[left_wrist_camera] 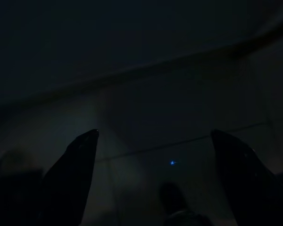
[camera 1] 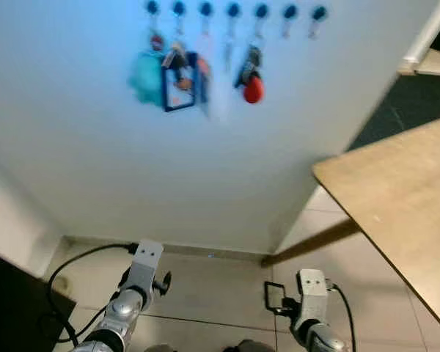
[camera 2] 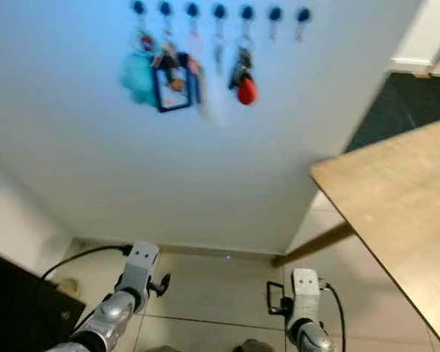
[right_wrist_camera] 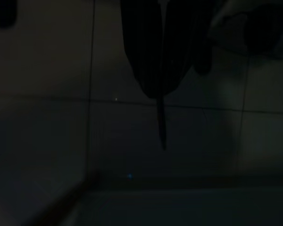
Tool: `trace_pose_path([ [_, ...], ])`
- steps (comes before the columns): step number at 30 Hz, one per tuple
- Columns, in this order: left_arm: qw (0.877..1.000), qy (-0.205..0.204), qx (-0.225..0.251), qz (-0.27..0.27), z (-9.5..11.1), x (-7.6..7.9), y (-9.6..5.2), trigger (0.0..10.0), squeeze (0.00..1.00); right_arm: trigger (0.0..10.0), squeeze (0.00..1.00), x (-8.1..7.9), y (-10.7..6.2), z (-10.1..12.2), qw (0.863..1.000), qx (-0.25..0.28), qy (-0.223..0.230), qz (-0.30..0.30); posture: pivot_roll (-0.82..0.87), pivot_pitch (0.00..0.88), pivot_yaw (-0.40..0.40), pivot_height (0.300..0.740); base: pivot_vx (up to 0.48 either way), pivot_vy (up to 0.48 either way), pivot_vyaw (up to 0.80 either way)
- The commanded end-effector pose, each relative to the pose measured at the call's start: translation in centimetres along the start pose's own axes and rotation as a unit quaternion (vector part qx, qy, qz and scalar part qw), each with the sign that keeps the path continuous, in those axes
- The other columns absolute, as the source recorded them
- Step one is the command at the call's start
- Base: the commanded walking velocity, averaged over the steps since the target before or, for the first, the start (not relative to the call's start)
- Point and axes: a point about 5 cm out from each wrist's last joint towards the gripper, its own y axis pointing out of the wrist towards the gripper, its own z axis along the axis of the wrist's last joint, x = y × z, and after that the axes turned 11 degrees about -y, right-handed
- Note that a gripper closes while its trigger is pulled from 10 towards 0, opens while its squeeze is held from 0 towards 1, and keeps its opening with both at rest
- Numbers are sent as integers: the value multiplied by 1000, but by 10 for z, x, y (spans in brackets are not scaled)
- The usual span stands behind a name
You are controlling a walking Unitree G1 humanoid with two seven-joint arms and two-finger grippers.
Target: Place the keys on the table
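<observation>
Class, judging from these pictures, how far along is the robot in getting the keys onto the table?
Done: the keys are off the wall. Other keys hang on wall hooks, and the wooden table bears none of them. In hand: keys with a black square frame; the left claw is open over the floor, and the right claw hangs low, shut on them. Left: carry the held keys to the table and set them down.

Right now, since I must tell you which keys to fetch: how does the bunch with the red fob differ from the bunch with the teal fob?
The red fob bunch hangs further right along the hook row, nearer the table; the teal fob bunch hangs at the left end. The red fob is small and rounded; the teal fob is larger, and beside it hangs a blue-framed card holder. Both hang from wall hooks, with neither on the table yet.
</observation>
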Motion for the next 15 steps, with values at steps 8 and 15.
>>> trace_pose_path([
  [8,1000,1,-1,-1,-2,-1,-1,10000,0,10000,0,2,-2,-5,1000,-13,-1,-1,51,74,-10,740,0,0,-800],
  [15,1000,-9,0,-4,-2,0,-1,10000,0,10000,0,1,-2,-5,1000,-12,0,1,55,76,-14,740,0,0,-800],
])
